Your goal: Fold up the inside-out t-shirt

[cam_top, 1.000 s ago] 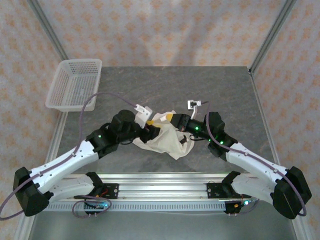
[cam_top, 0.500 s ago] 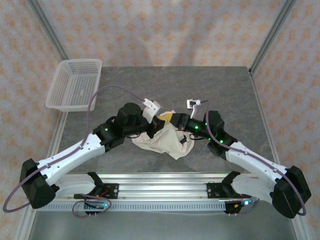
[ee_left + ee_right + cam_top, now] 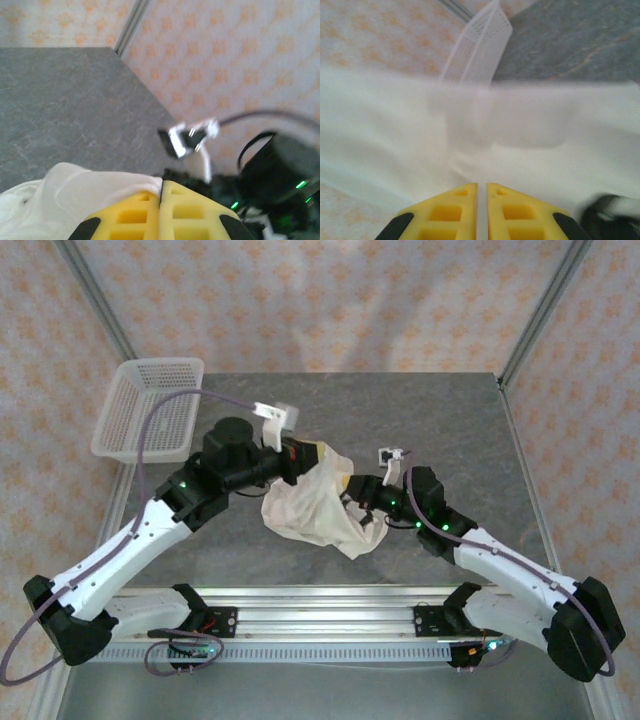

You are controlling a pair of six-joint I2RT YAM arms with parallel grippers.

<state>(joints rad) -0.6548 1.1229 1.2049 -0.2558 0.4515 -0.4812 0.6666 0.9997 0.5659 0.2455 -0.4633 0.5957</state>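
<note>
The off-white t-shirt point(image 3: 305, 505) lies bunched in the middle of the grey table, with its upper part pulled up off the surface. My left gripper point(image 3: 303, 452) is raised at the shirt's far left corner, its yellow fingers pressed together on a fold of the cloth point(image 3: 75, 192); the left gripper point(image 3: 161, 186) shows no gap. My right gripper point(image 3: 354, 496) is at the shirt's right side. In the right wrist view the right gripper point(image 3: 481, 186) has its fingers nearly together with white cloth point(image 3: 520, 130) running in between them and spreading ahead.
A white mesh basket point(image 3: 150, 408) stands at the table's far left corner, and the basket point(image 3: 479, 46) also appears beyond the cloth. The right arm's wrist point(image 3: 280, 170) is close in front of my left gripper. Bare grey table point(image 3: 440, 420) lies behind and to the right.
My left gripper has risen and drawn back to the far left with the shirt's corner, lifting and stretching the cloth. The right gripper has shifted slightly nearer and lower, still at the shirt.
</note>
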